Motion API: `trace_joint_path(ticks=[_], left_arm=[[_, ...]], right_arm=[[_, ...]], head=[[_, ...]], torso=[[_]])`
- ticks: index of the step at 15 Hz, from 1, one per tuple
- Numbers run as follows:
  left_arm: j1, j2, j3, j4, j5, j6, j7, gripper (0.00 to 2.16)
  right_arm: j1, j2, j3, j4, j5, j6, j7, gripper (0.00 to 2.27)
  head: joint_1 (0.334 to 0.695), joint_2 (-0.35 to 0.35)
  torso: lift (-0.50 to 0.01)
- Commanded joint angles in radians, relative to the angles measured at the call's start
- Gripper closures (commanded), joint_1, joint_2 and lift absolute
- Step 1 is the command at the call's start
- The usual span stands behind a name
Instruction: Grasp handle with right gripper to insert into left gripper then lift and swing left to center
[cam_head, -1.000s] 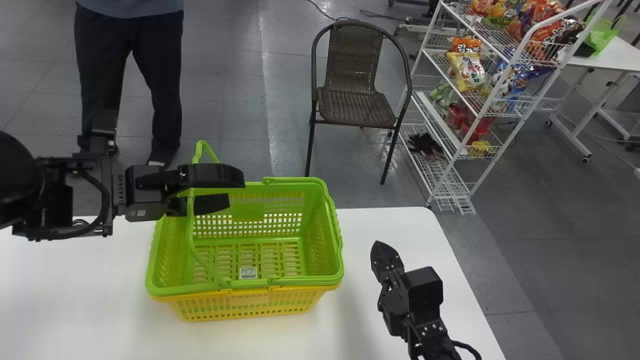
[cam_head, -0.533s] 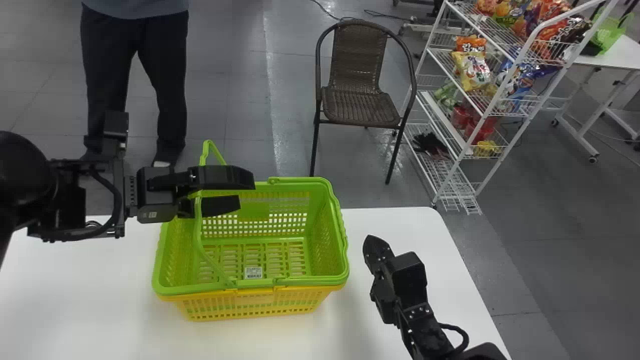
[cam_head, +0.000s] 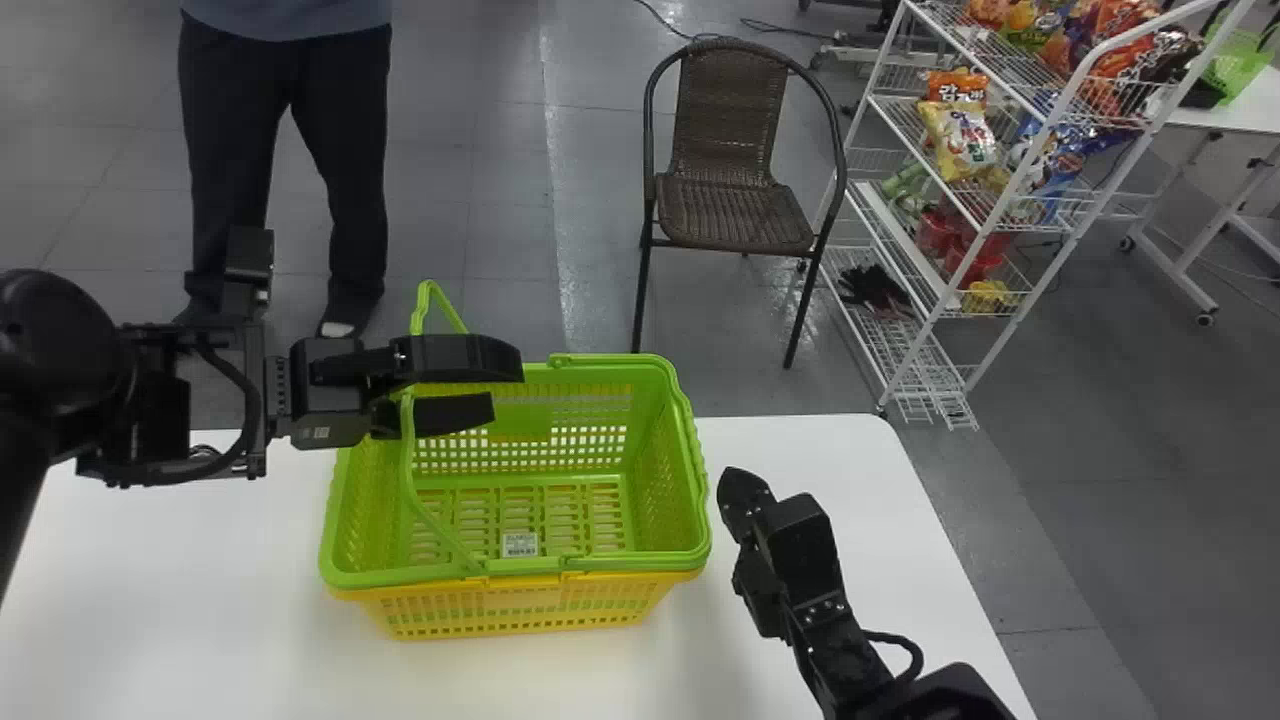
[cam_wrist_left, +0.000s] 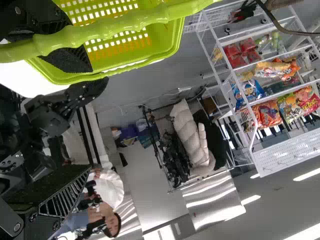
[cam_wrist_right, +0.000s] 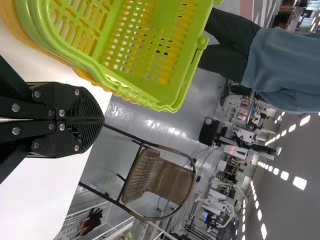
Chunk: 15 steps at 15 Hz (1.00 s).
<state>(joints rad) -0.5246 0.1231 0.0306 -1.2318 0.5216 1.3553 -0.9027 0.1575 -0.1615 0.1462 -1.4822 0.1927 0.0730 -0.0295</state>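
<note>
As the left gripper (cam_head: 500, 388) hangs at the left end of the green basket (cam_head: 655, 480), its fingers are wide apart, with the raised handle (cam_head: 408, 440) right there close beside them! That basket sits stacked on a yellow basket (cam_head: 520, 605), both on the white counter (cam_head: 200, 600). Over to their right, above the counter, it's the right gripper (cam_head: 738, 485), fingers pressed together, angled toward the baskets. Beyond stand a wicker chair (cam_head: 735, 215) and, farther right, the snack rack (cam_head: 905, 238).
</note>
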Motion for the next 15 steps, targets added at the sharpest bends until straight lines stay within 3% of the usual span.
trace_joint_path(ticks=[1, 15], left_arm=[[0.002, 0.001, 0.0, 0.0, 0.0, 0.0, -0.001, 0.14], [0.012, 0.001, 0.002, -0.002, 0.003, -0.003, -0.012, 0.14]], right_arm=[[-0.013, 0.0, 0.007, 0.01, 0.002, 0.003, -0.001, 2.22], [-0.035, 0.0, 0.027, 0.033, -0.01, -0.031, -0.009, 2.22]], head=[[0.695, -0.179], [0.695, -0.165]], torso=[[0.0], [0.0]])
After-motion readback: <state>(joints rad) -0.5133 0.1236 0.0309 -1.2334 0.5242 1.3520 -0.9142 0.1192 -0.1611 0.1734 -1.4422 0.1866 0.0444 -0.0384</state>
